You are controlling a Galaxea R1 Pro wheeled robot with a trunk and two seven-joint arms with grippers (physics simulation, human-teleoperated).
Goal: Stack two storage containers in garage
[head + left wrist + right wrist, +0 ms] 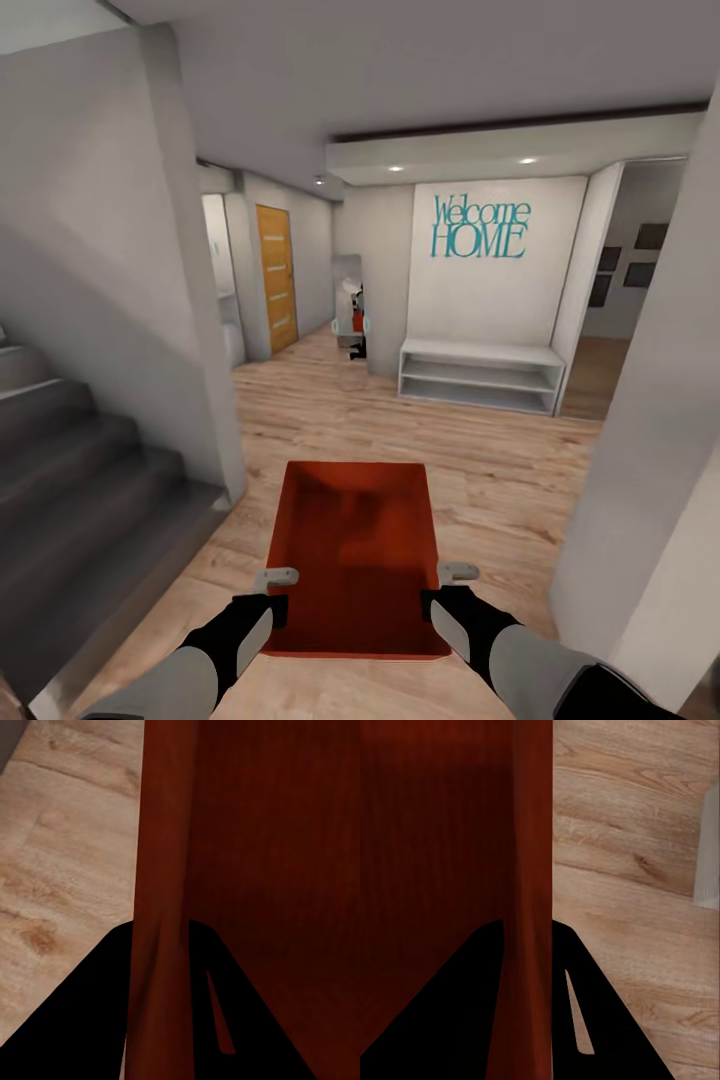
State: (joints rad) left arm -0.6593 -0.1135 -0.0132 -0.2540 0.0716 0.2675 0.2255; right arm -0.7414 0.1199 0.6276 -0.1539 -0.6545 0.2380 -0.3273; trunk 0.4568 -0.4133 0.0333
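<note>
- A grey staircase (70, 470) climbs along the far left of the head view, next to a pale grey wall (120, 250).
- Further back, an orange-yellow door (276, 277) stands closed in the hallway, over light wood plank flooring (330, 410).
- The left hand (277, 577) grips the left wall of the storage container (355, 545); in the left wrist view its dark fingers (82, 1020) sit one on each side of that orange-red wall (161, 907), closed onto it.
- The storage container is a lidless orange-red bin, carried level between the two hands, in front of the robot and above the plank flooring, with its inside bare.
- Past it, in the middle distance, a small white chair-like object (352, 315) stands by a wall corner; it is too small to name with certainty.
- A low white shelf unit (480, 375) sits against a white wall bearing the teal lettering "Welcome HOME" (480, 227).
- The right hand (458, 572) clamps the container's right wall in the same way; the right wrist view shows its fingers (615, 1020) straddling the orange-red wall (529, 870), closed onto it.
- Dark picture frames (640, 260) hang in the room beyond, at far right.
</note>
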